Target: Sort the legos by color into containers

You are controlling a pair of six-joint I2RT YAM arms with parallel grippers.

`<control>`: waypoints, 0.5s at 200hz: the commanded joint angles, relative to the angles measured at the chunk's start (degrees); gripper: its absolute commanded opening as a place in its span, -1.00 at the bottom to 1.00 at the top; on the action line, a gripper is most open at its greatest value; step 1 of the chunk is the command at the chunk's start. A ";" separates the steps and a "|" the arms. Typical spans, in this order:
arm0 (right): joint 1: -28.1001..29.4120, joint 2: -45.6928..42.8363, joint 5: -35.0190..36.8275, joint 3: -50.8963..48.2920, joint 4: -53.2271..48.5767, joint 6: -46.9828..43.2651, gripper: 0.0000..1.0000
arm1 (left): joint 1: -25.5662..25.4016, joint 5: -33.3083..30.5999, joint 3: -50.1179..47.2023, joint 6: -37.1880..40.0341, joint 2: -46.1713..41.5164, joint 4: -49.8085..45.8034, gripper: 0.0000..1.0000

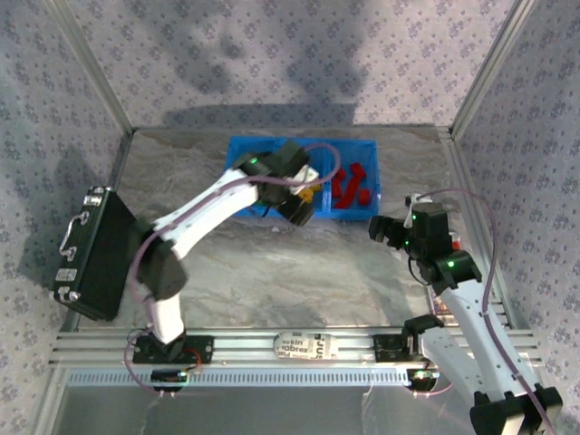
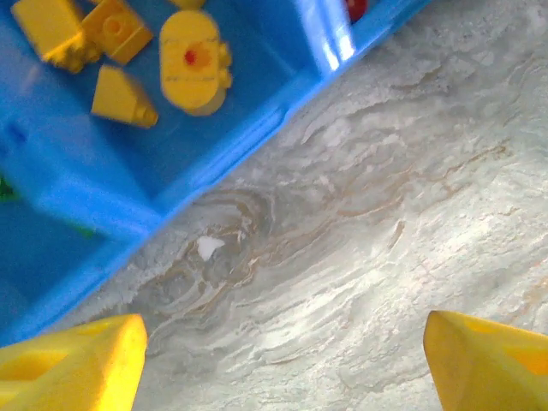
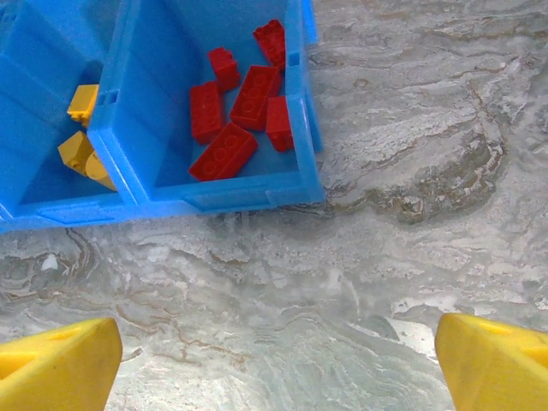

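Case [image 1: 91, 254] black, at left of table [image 1: 299, 272] | left arm [image 1: 204, 213] over blue tray [image 1: 358, 145] | both jaws spread wide, empty

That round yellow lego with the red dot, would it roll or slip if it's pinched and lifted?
The round yellow lego lies flat on its broad face, so it probably won't roll. Its curved, glossy sides might slip under a squeeze. It looks like rigid, light plastic, and the yellow wedge beside it could get nudged.

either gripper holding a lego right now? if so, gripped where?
Nothing is held. The left gripper and the right gripper are both open, with just the table in the gap between their tips.
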 commanded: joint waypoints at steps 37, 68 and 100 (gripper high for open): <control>-0.87 1.50 11.39 -0.54 3.08 -0.26 0.97 | 5.99 -14.21 -34.96 -7.11 -27.30 29.22 0.81; -0.86 2.90 21.59 2.34 2.56 -4.71 0.93 | 8.00 -25.24 -48.25 -7.90 -40.67 39.87 0.98; -0.86 1.11 26.73 0.73 6.03 -7.39 0.98 | 10.63 -34.95 -60.54 -5.62 -51.45 52.83 0.99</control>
